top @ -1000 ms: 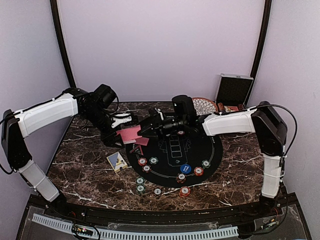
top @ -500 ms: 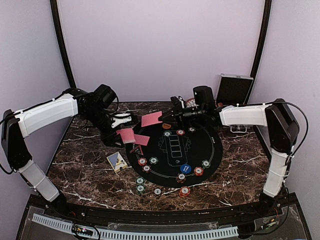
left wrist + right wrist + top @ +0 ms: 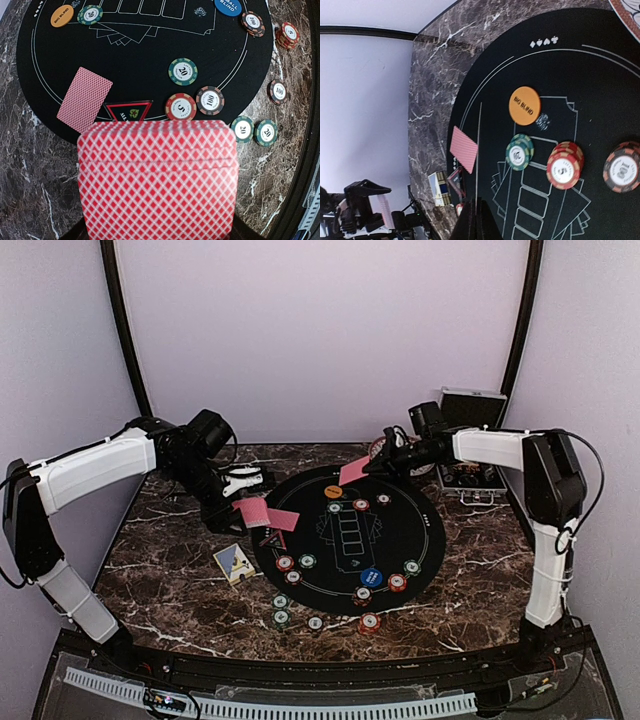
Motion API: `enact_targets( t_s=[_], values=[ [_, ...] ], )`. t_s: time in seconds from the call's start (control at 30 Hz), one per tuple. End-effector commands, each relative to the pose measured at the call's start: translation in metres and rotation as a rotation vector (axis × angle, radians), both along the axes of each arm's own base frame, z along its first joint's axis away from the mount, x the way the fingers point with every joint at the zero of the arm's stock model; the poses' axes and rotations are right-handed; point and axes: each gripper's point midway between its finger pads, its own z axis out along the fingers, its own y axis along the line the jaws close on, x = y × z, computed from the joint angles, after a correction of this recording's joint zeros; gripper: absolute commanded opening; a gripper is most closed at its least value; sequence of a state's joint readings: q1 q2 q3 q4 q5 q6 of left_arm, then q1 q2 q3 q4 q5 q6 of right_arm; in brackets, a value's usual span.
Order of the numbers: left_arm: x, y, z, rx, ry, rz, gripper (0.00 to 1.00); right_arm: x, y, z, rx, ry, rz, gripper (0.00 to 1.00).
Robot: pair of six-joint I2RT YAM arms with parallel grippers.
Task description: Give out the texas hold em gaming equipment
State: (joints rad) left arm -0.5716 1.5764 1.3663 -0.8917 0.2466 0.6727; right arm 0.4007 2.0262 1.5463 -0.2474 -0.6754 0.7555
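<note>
My left gripper (image 3: 238, 508) is shut on a deck of red-backed playing cards (image 3: 157, 180) above the left rim of the black round mat (image 3: 425, 530); the deck hides its fingers. One card (image 3: 85, 100) lies face down on the mat just ahead. My right gripper (image 3: 380, 466) is shut on a single pink-backed card (image 3: 353, 472), held above the mat's far edge; the right wrist view shows it edge-on between shut fingers (image 3: 472, 220). An orange button (image 3: 524, 106) and a blue button (image 3: 371, 577) sit on the mat among red, green and white chips (image 3: 182, 71).
A patterned bowl (image 3: 412, 452) and an open silver case (image 3: 465, 425) stand at the back right behind the right arm. A small card box (image 3: 233, 562) lies on the marble left of the mat. Several chips (image 3: 281, 617) lie off the mat's near edge.
My right arm has swung from beside the deck to the far right edge of the mat, carrying one card with it. The left arm and deck have stayed still.
</note>
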Motion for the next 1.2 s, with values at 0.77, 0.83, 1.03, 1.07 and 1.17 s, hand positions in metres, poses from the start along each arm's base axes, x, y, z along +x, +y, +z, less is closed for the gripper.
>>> enact_targets(
  t_s=[0.77, 0.83, 1.03, 1.07, 1.17],
  values=[
    [-0.012, 0.001, 0.012, -0.023, 0.004, -0.026, 0.00, 0.070, -0.019, -0.061, -0.274, -0.045, -0.052, 0.41],
    [-0.012, 0.001, 0.012, -0.024, 0.005, -0.024, 0.00, 0.072, -0.023, -0.051, -0.294, -0.071, -0.064, 0.43],
    [-0.012, 0.000, 0.016, -0.027, 0.004, -0.028, 0.00, 0.070, -0.031, -0.018, -0.326, -0.143, -0.095, 0.53],
    [-0.011, 0.001, 0.016, -0.025, 0.003, -0.027, 0.00, 0.068, -0.031, -0.013, -0.331, -0.153, -0.095, 0.55],
    [-0.010, 0.001, 0.016, -0.025, -0.002, -0.023, 0.00, 0.055, -0.024, 0.002, -0.329, -0.181, -0.068, 0.60]
  ],
)
